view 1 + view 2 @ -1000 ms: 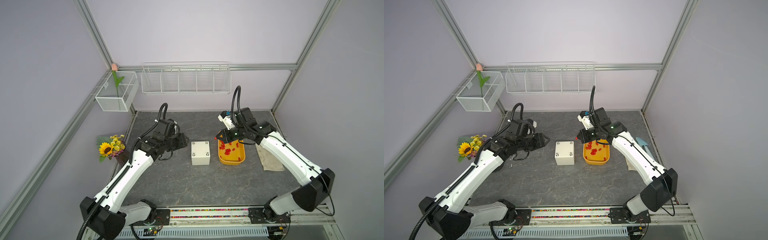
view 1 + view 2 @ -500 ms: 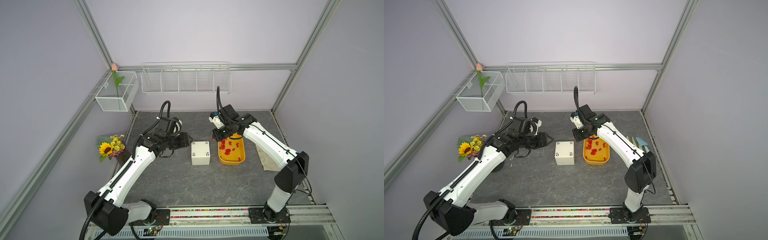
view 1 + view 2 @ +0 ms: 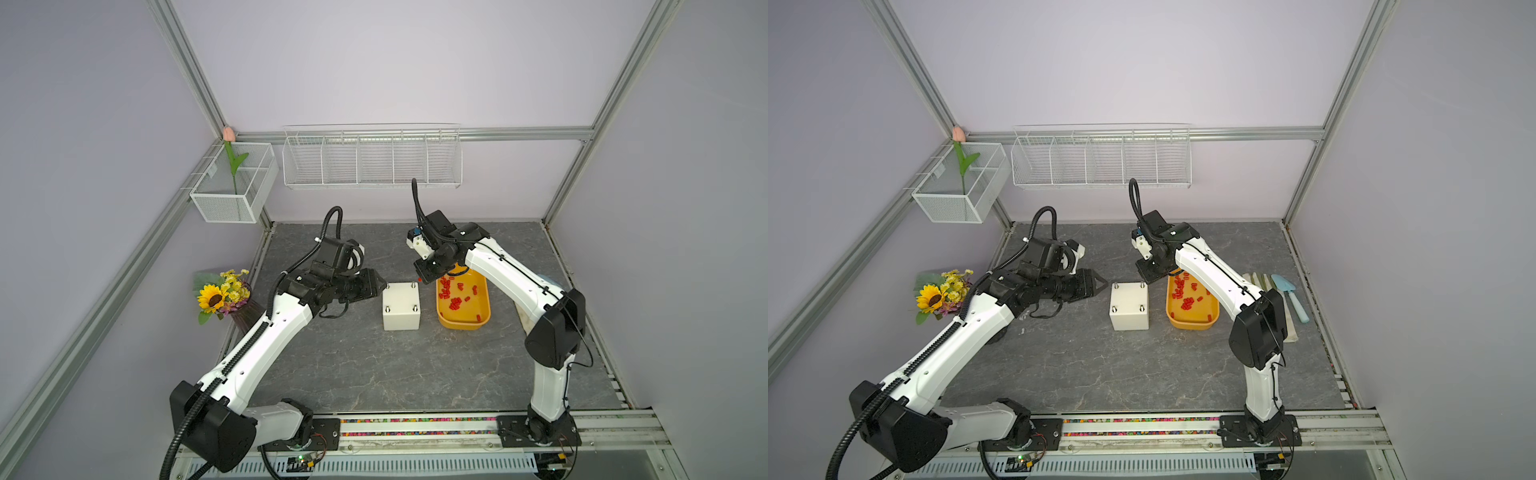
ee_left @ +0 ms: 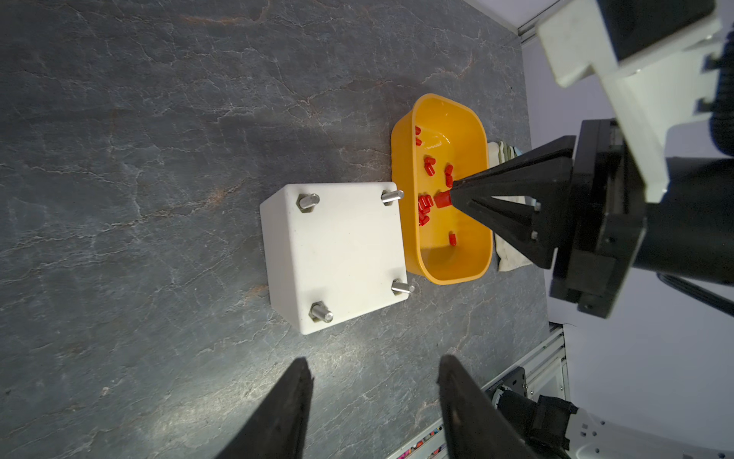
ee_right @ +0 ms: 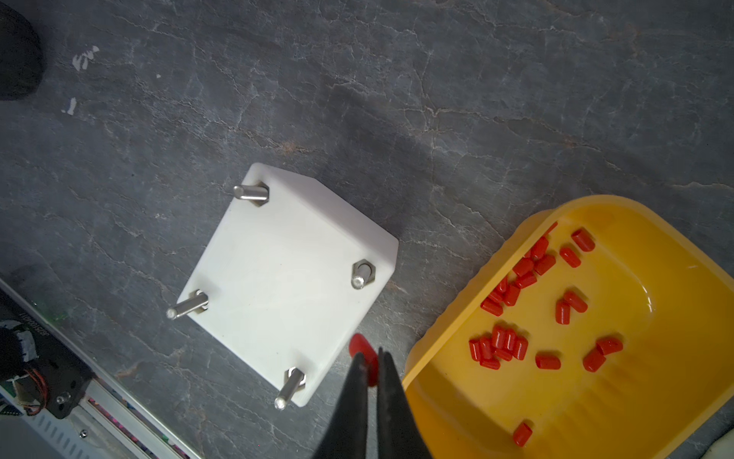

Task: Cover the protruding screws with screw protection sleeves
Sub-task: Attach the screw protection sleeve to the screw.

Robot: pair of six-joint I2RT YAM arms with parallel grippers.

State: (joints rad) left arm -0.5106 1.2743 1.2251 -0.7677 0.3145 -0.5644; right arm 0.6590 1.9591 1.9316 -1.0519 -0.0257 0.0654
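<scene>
Nearest the camera head, a rail (image 3: 415,428) is carrying both arm bases, and the grey, stone-patterned counter (image 3: 374,374) is stretching away behind it. Mid-counter, a white box (image 3: 401,305) is standing upright. Four screws (image 4: 309,200) are sticking up from its top corners. They are short, silver-grey studs, each rising out of a hex nut, and all are bare.

Just beside the box, on its right, a yellow tray (image 3: 461,326) is holding the sleeves (image 5: 500,349). These are small red caps with rounded ends, lying loose, some bunched and some scattered.

At the box's left side, the left end effector (image 4: 374,359) is pointing toward the box, its jaws standing apart with nothing between them. Slightly farther back, the right end effector (image 5: 369,357) is hanging over the gap between box and tray, near the far right screw. Its jaws are pinching a sleeve (image 5: 361,347), whose rounded end is poking out past the tips. The sleeve is not touching the screw.

On the back wall, a wire basket (image 3: 372,158) is hanging.
</scene>
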